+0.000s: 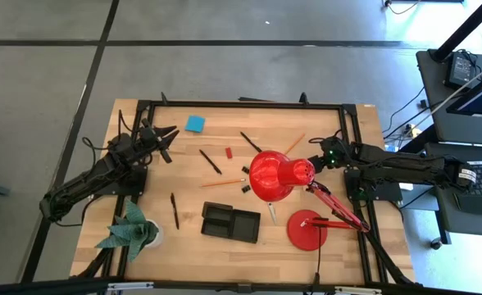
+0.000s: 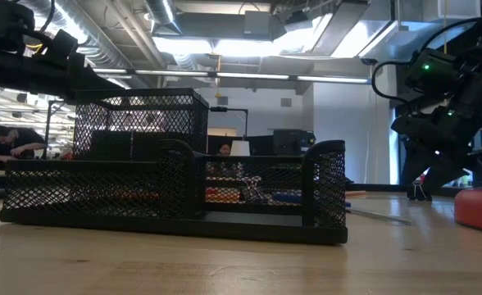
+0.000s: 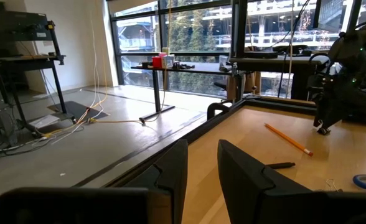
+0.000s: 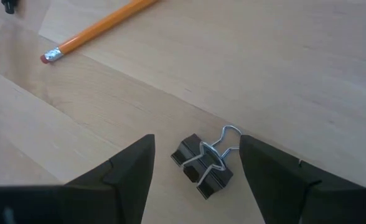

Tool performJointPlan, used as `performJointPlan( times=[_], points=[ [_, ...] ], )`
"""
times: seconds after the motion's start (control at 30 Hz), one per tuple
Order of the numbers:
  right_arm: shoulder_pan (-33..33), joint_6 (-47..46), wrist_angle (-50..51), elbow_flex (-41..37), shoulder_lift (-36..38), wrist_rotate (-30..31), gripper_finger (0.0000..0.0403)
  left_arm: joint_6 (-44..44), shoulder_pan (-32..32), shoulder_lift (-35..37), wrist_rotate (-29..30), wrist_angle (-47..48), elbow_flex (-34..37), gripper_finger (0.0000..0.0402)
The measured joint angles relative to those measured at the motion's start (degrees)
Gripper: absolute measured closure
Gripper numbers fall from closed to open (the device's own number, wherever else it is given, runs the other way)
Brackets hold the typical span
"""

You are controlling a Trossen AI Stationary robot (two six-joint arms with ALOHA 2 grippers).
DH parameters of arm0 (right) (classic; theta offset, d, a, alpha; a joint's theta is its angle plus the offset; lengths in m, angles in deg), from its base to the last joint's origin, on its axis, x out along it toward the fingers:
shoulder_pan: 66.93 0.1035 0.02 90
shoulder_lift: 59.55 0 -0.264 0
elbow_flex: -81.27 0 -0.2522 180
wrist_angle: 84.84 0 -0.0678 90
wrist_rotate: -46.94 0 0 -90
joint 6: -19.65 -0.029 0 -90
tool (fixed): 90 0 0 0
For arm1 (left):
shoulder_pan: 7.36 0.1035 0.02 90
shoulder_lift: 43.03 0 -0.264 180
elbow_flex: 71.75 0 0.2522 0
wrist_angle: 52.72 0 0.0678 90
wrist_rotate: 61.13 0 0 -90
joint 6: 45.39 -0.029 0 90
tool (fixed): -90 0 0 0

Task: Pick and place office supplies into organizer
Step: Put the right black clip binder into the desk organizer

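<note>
Presently right gripper (image 4: pixel 195 171) hangs low over table (image 4: pixel 307 68), fingers spread wide astride a black binder clip (image 4: pixel 203 165), not gripping. Pencil (image 4: pixel 99 28) nearby. Left gripper (image 1: pixel 161 138) part-open, empty.

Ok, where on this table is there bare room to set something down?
Bare wood lies between the blue sticky-note pad and the black pen, and between the organizer and the table's near edge. Around the red lamp shade it is crowded with pencils and clips.
</note>
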Motion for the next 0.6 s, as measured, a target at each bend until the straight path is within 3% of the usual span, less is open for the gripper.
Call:
performJointPlan(
  times=[0.23, 0.6],
  points=[
    [0.0, 0.1, 0.0, 0.0, 0.0, 0.0, 0.0176, 0.0, 0.0, 0.0, 0.0, 0.0, 0.0, 0.032],
    [0.0, 1.5, 0.0, 0.0, 0.0, 0.1, 0.0269, 0.0, 0.0, 0.0, 0.0, 0.0, 0.0, 0.032]
  ],
)
